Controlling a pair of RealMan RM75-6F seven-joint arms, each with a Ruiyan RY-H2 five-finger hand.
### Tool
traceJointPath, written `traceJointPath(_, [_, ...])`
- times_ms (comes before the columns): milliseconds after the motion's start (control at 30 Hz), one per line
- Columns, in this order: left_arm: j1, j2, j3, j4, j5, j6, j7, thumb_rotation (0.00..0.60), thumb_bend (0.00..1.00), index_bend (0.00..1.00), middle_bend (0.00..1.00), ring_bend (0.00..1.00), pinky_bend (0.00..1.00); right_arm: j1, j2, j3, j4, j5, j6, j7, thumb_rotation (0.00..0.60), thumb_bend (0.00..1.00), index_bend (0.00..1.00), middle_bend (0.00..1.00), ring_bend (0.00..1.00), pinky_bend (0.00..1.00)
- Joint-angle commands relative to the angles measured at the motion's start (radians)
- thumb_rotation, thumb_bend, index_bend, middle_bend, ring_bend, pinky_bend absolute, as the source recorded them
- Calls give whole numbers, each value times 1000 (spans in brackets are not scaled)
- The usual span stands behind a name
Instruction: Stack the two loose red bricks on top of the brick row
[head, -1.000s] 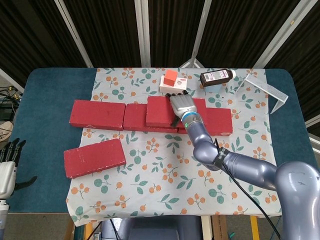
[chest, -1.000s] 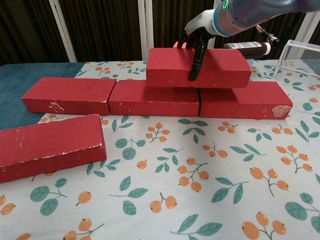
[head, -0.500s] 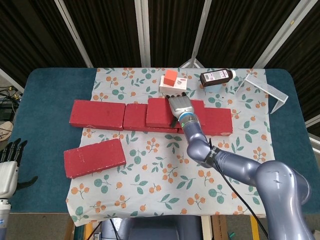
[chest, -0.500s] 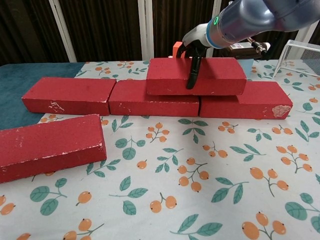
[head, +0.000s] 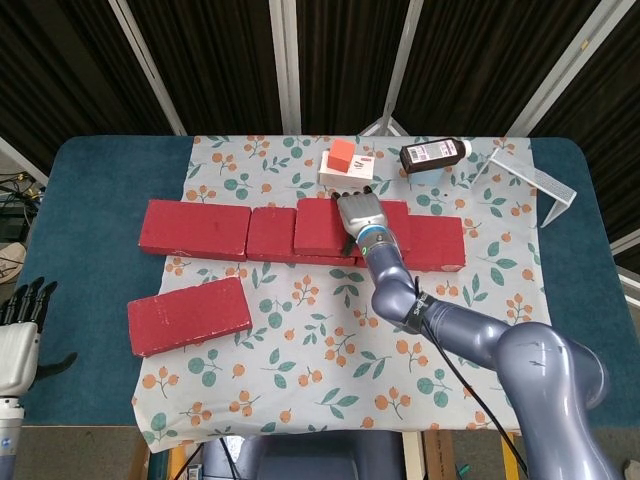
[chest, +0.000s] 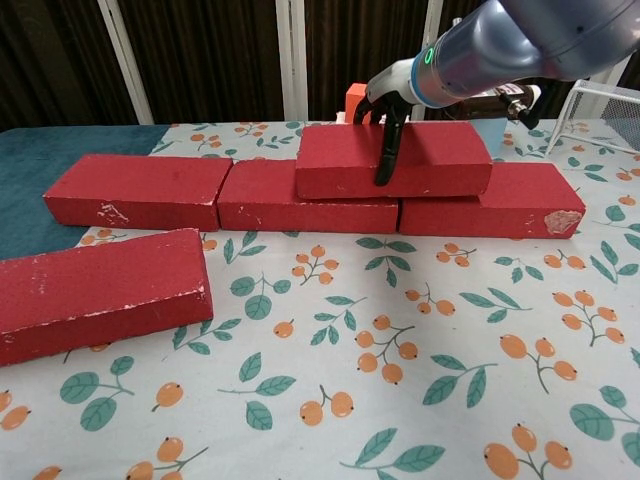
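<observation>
Hovers across the seam between the middle and right bricks of the brick row (chest: 300, 195), this held red brick (chest: 340, 160), presumably so its weight spreads over both and it cannot tip. Is still being lowered, just above the row, long side parallel to it, near face about flush with the row's front in the chest view. Grasped by the right hand (head: 360, 212): thumb (chest: 386, 150) hooked down over the near face, other fingers over the top and far edge, so the brick is clamped from above across its short width. Likely kept in that clamp until the brick is settled and square; release looks like the step due after that.

Reaches forward from the lower right of the head view, right forearm angled up and in toward the row, wrist bent so the palm faces down over the brick.

Lies apart on the floral tablecloth (head: 330, 370), second loose red brick (head: 188, 315), in front of the row's left end and slightly skewed, untouched. Neither of the two placed yet, by this judgement.

Hangs low at the left edge of the head view, off the table, left hand (head: 18, 335), fingers apart and holding nothing.

Stand behind the row: a small orange block (head: 343, 152) on a white box (head: 348, 170), a dark bottle (head: 435, 153) on its side, a wire rack (head: 535, 180).
</observation>
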Motion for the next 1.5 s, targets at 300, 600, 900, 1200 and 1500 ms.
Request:
traceJointPath(300, [-6, -7, 0, 4, -6, -7, 11, 600, 0, 51, 0, 0, 116, 5, -25, -21, 36, -3, -22, 27, 600, 54, 248, 318, 273, 0])
traceJointPath(600, [-10, -10, 0, 10, -10, -12, 14, 600, 0, 51, 0, 0, 116, 11, -34, -32, 51, -9, -31, 47, 600, 55, 248, 318, 273, 0])
traceJointPath(900, [-11, -12, 0, 9, -11, -9, 18, 600, 0, 51, 0, 0, 116, 13, -45, -51, 65, -12, -32, 63, 600, 54, 248, 318, 273, 0])
traceJointPath(1200, [-14, -14, 1, 10, -17, -12, 22, 600, 0, 51, 0, 0, 116, 30, -36, -75, 51, 23, -25, 55, 600, 54, 169, 261, 180, 0])
traceJointPath(1500, [-15, -15, 0, 13, -20, -9, 28, 600, 0, 51, 0, 0, 116, 42, -33, -86, 44, 53, -11, 49, 600, 54, 71, 150, 73, 0])
